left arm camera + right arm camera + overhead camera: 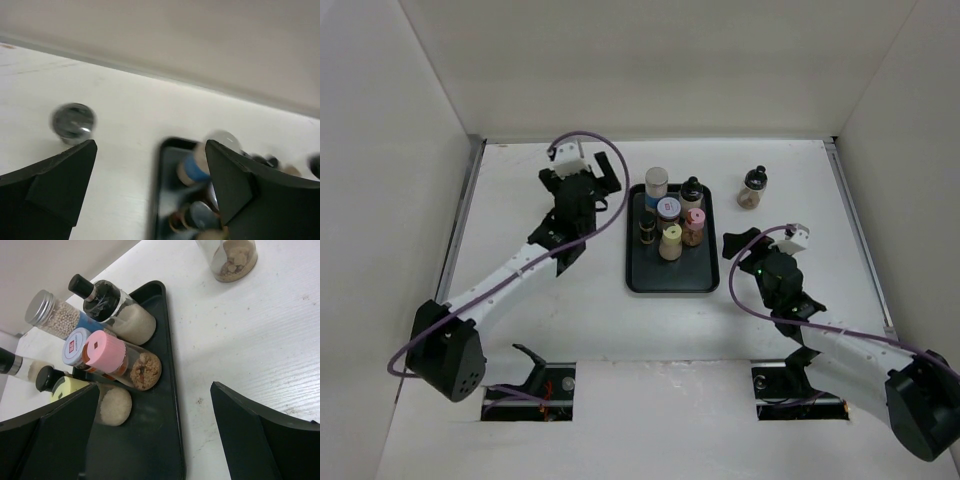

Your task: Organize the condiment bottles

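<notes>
A black tray (665, 275) lies on the white table (570, 320). Six bottles (670, 210) stand close together at its far end, filled with white grains or brown crumbs. One more bottle (753, 187) with brown bits stands alone, right of the tray. The left gripper (150, 147) is wide apart beside the tray and holds nothing. The right gripper (154, 387) is the same.

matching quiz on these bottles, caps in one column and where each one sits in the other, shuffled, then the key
1. silver-capped jar
2. pale yellow-capped bottle
3. pink-capped bottle
4. lone black-capped bottle

a. on the table, right of the tray
b. in the tray, far left corner
c. in the tray, closest to its near end
d. in the tray, by its right wall, brown crumbs inside

Pairs: 1-b, 2-c, 3-d, 4-a
</notes>
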`<state>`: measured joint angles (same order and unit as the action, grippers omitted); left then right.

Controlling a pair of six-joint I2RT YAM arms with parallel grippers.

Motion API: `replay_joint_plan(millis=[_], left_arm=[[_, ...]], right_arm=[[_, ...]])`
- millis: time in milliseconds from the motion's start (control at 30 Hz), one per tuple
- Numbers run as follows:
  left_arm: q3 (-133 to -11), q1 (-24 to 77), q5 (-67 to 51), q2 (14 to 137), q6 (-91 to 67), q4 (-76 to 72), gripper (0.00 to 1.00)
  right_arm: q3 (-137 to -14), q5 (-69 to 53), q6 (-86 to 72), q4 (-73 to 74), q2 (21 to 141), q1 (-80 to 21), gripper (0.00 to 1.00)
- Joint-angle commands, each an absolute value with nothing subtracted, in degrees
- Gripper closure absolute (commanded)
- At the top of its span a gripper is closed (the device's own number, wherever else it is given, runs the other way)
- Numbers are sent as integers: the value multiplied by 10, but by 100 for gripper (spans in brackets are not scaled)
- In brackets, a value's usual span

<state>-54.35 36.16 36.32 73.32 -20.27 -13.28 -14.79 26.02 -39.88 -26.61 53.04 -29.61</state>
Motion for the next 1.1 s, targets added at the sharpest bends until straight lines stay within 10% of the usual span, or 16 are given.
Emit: replay_joint_plan(millis=[0,700,1067], left_arm=[[-551,296,374,765,-223,-104,7],[-698,152,297,1014,-234,-106,12],[-664,158,295,989,-236,-122,61]], right_arm=[[-150,258,-399,-292,533,-296,0],[-156,229,-395,-312,553,-306,0],[-156,226,-394,-312,549,-307,0]])
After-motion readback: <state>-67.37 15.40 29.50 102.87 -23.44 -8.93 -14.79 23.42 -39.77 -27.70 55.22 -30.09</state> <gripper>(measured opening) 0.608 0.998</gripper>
